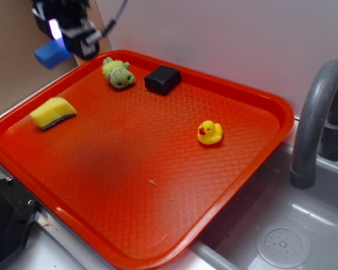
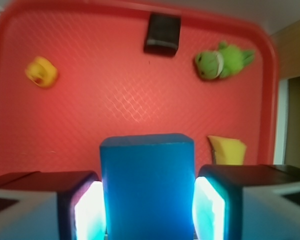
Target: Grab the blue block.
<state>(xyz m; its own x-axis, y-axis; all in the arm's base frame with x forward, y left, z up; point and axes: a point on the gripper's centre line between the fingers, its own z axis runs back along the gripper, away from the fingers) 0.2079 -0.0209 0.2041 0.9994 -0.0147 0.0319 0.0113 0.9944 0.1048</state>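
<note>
Red tray below — claw around blue block

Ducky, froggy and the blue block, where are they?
Duck (image 1: 210, 133), exterior view, on its yellow body.
Frog (image 1: 119, 73), exterior view, on its green middle.
Blue block (image 2: 147, 185), wrist view, on its front face, between the claw's fingers.
</note>
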